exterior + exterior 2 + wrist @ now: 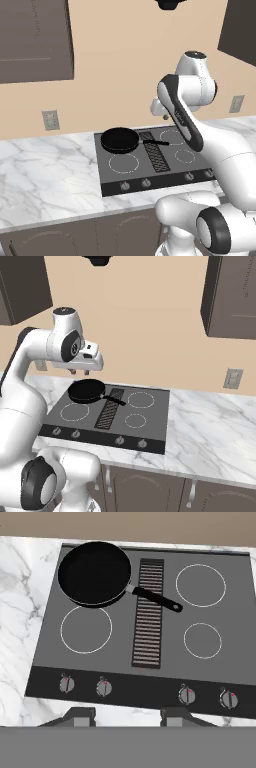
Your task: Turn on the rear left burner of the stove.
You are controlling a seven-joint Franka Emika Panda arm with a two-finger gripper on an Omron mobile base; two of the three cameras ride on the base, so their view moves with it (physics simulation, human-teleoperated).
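Observation:
The stove is a dark glass cooktop set into the marble counter, with white ring marks and a ribbed grille down its middle. A black frying pan covers the rear left burner, its handle pointing across the grille. Several small round knobs sit along the front strip, two to the left and two to the right. My gripper hangs high above the stove, open and holding nothing, its fingertips over the front edge.
White marble counter runs on both sides of the stove. Wall outlets sit on the beige backsplash. Dark upper cabinets hang to the left and right, above the counter's height.

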